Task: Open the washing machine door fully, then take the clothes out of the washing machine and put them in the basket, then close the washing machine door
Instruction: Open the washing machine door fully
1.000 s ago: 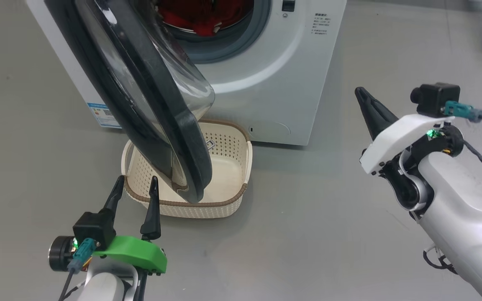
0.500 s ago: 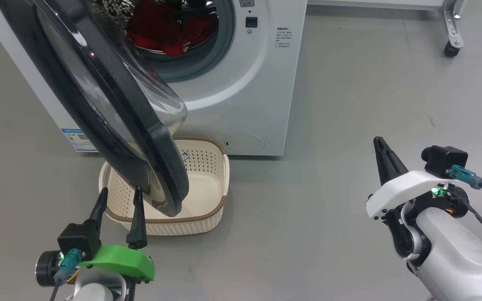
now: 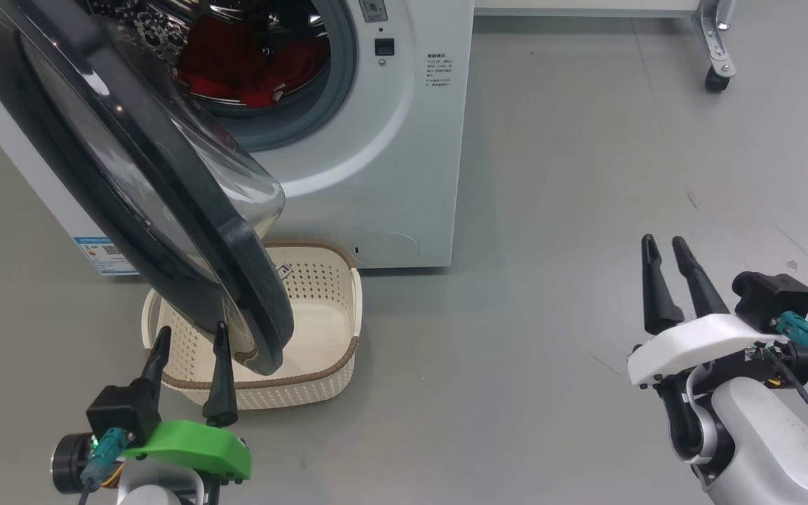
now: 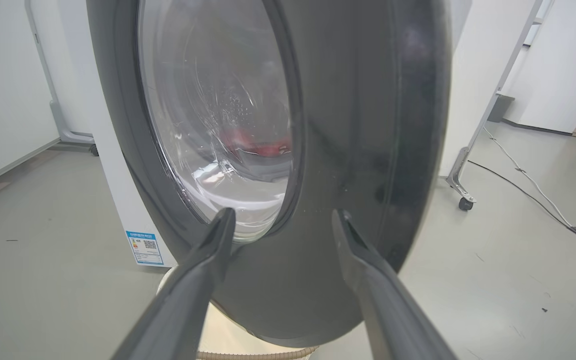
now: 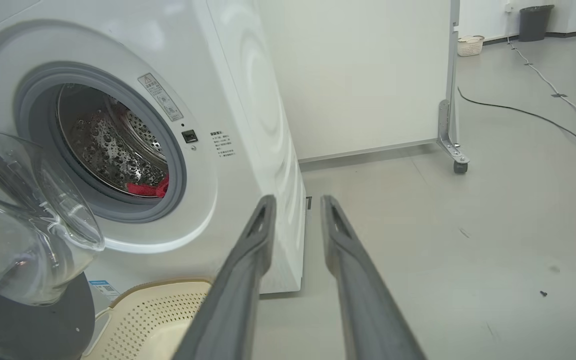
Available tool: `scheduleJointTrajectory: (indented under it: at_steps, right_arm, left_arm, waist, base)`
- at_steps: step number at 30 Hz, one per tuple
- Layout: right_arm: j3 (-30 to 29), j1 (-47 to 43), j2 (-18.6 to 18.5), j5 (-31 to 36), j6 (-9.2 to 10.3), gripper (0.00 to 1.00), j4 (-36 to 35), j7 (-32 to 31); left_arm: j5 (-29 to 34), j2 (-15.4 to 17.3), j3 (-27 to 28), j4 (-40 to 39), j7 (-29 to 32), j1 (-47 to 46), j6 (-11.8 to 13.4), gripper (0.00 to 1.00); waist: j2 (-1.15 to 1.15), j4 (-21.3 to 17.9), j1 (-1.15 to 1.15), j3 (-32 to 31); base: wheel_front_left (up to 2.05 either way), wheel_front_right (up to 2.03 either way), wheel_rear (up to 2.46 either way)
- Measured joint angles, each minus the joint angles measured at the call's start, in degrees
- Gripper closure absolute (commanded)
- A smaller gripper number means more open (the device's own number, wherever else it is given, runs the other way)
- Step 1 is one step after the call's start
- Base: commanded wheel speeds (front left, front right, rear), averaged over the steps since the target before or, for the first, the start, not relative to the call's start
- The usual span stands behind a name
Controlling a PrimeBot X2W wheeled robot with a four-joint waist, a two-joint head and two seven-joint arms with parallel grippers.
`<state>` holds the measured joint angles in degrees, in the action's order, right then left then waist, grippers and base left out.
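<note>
Washing machine door (image 3: 250, 280) stood swung out from the washing machine (image 3: 404, 140), overhanging the basket (image 3: 292, 393) on the floor just in front of the machine. Red clothes (image 3: 236, 63) lay inside the machine's drum. Left gripper (image 3: 191, 328) was spread wide and empty, near the door's outer face. Right gripper (image 3: 663, 240) was partly parted and empty, well apart from the machine. Clothes probably soft, light, floppy; pinch a bunched top fold. Door rigid and glossy, so push on the rim.
</note>
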<state>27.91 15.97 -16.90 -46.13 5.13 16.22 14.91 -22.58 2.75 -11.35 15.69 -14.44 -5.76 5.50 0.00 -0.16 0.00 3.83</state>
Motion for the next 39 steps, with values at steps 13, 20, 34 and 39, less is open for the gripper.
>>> scheduleJointTrajectory:
  at_steps: [13,20,34,39]
  right_arm:
    - [-2.2,-5.5,2.2,5.5,0.09,0.0,-3.9,0.0]
    - [-3.2,-7.3,2.9,7.9,0.07,0.0,-5.1,0.0]
    - [-5.1,-10.5,4.5,10.5,-0.55,0.0,-6.4,0.0]
    - [-6.0,-10.8,5.0,11.0,-0.97,0.0,-6.9,0.0]
  left_arm:
    - [0.6,0.0,0.1,0.1,0.0,0.1,-0.1,0.0]
    - [0.7,-0.1,0.2,0.2,0.0,0.1,-0.4,0.0]
    - [1.0,-0.1,0.3,0.4,0.0,0.7,-0.8,0.0]
    - [1.0,-0.1,0.3,0.5,0.0,1.1,-1.1,0.0]
  waist:
    - [0.0,-0.5,0.0,0.1]
    - [0.0,-0.6,0.0,0.0]
    - [0.0,-0.4,0.0,-0.7]
    - [0.0,-0.3,0.0,-0.6]
  base:
    - [0.0,0.0,0.0]
    - [0.0,0.0,0.0]
    - [0.0,0.0,0.0]
    - [0.0,0.0,0.0]
